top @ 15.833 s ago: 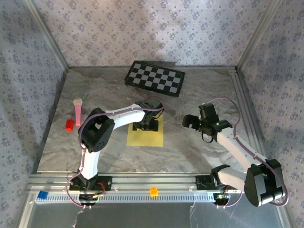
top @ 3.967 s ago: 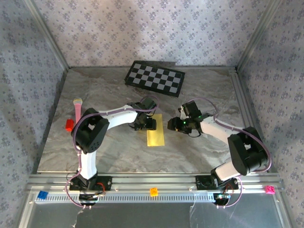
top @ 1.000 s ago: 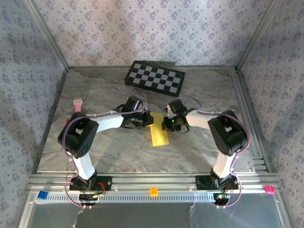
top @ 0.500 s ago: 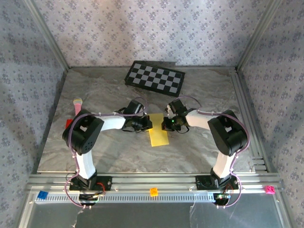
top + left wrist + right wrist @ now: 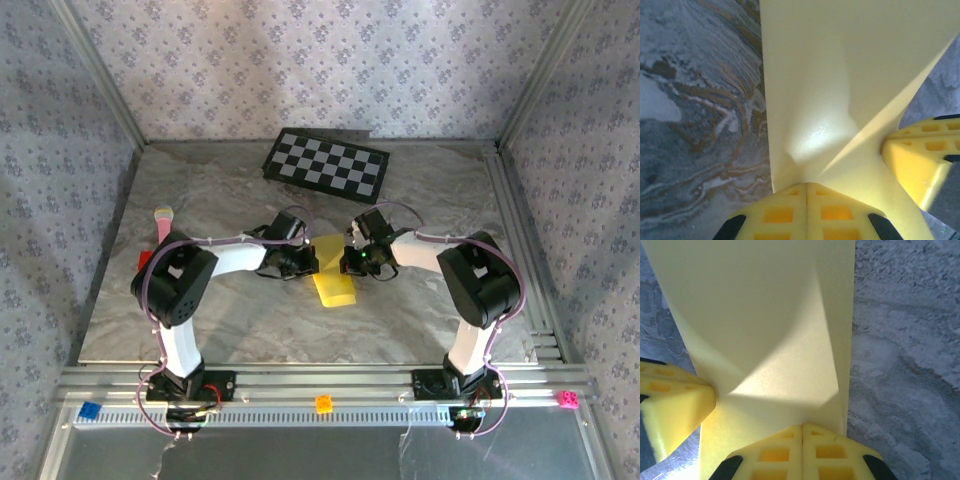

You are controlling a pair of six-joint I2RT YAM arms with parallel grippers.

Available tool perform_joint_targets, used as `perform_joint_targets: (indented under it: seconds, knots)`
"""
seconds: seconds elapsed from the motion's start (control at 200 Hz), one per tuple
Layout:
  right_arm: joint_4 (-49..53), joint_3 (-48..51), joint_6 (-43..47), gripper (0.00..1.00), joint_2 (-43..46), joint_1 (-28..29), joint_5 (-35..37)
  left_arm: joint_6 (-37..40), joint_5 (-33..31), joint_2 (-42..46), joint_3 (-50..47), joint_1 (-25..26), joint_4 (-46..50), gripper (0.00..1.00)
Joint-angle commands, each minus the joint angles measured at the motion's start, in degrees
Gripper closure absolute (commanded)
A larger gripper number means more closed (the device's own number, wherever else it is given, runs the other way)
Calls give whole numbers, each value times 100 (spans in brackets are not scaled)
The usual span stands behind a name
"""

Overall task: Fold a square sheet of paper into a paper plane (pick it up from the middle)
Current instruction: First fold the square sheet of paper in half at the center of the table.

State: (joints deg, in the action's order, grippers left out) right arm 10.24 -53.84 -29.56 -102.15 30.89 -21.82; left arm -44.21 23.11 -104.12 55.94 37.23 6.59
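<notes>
the right gripper has slid inward, buckling the paper [image 5: 335,285]. it and the left gripper pinch its far end from opposite sides, its length trailing nearward.

The paper [image 5: 333,280] is plain yellow. At 12 o'clock lies a black-and-white checkerboard [image 5: 326,165]. The table [image 5: 420,310] is grey marble with brownish veins, and the walls [image 5: 300,70] have a grey floral print. At 9 o'clock are a pink stick [image 5: 162,222] and a red block [image 5: 145,259].
</notes>
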Motion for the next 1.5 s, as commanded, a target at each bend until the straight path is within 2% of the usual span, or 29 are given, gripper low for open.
perform_joint_targets:
  seconds: [0.0,0.085,0.2,0.305,0.555,0.65,0.78,0.935,1.014,1.169,1.494]
  knots:
    - [515,168,-80,100,-254,39,489,-406,128,254,240,174,285,100]
    - [530,190,-76,100,-252,37,514,-522,69,174,316,297,407,100]
    - [484,242,-94,100,-245,31,519,-719,40,67,159,341,107,100]
    - [499,234,-68,100,-244,27,508,-651,-125,-30,85,333,201,100]
    - [452,302,-67,100,-252,4,489,-484,-232,10,-518,238,-225,100]
    - [459,318,-58,100,-262,2,501,-510,-253,127,-750,195,-394,100]
    - [421,339,-92,100,-269,-23,481,-348,-576,479,-712,181,-122,100]
    - [466,313,-63,100,-262,-52,487,-290,-505,699,-306,288,137,100]
    - [443,343,-75,100,-236,-55,512,-508,-292,692,-294,293,-152,100]
    - [418,348,-93,100,-231,-49,487,-927,-11,500,-407,396,-609,100]
    - [415,383,-102,100,-235,-49,512,-956,-82,366,-972,504,-757,100]
